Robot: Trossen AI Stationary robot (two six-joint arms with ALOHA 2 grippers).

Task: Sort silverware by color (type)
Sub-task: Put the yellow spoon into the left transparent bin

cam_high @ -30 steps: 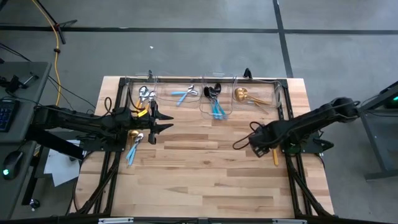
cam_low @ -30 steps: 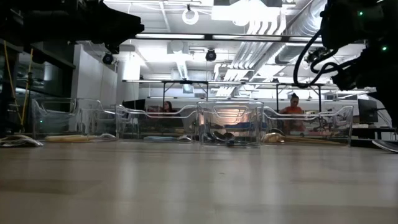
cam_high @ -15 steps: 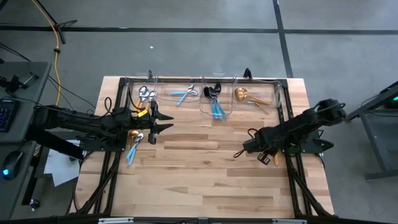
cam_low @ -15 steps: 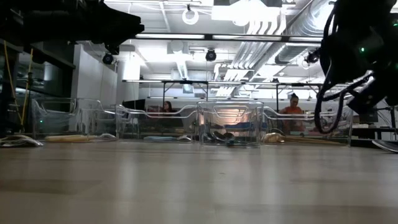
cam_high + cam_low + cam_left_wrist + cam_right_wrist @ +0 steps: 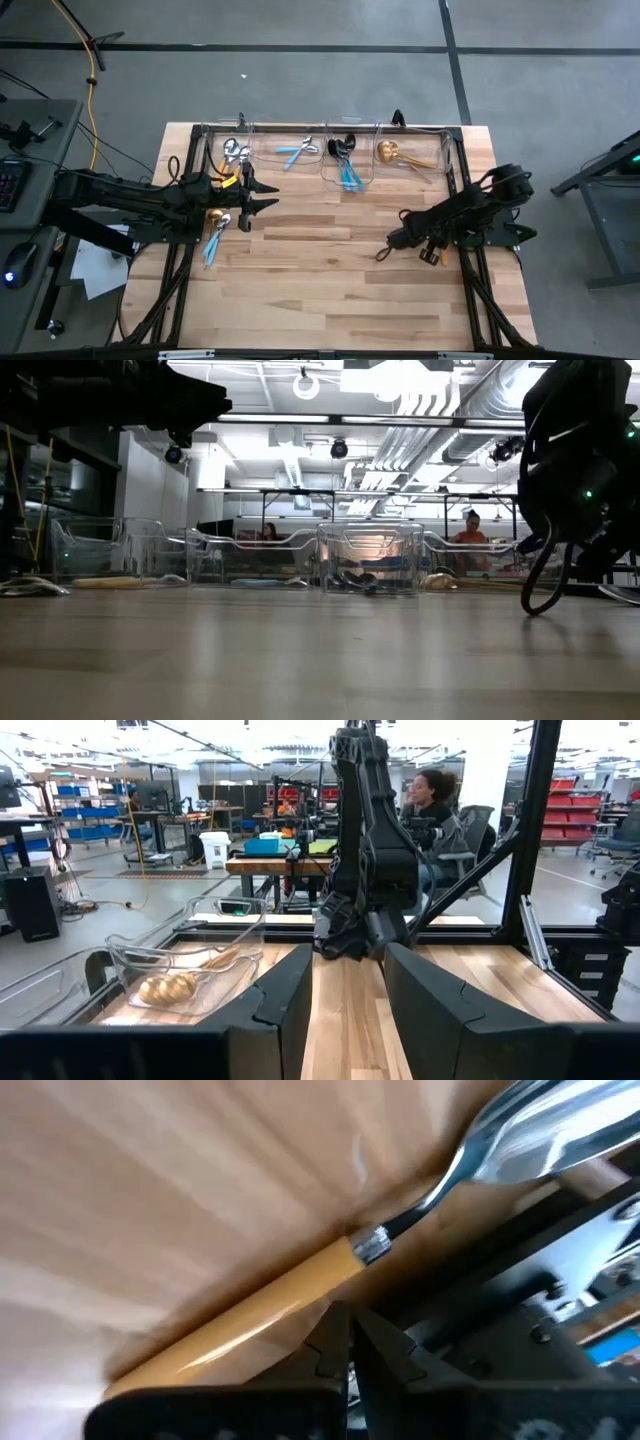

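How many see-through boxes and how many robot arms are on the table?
Clear bins: 4
Robot arms: 2, the left arm and the right arm
Total: 6

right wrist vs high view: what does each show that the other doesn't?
Right wrist only: an orange-handled piece with a silver head lying on the wood, close up, and the right gripper shut right beside the handle; I cannot tell whether it actually grips it.

High view only: the clear bins along the far edge with sorted silverware, the left gripper near loose pieces at the left side, and both arms.

Both: the wooden table and the right gripper low at the table's right edge.
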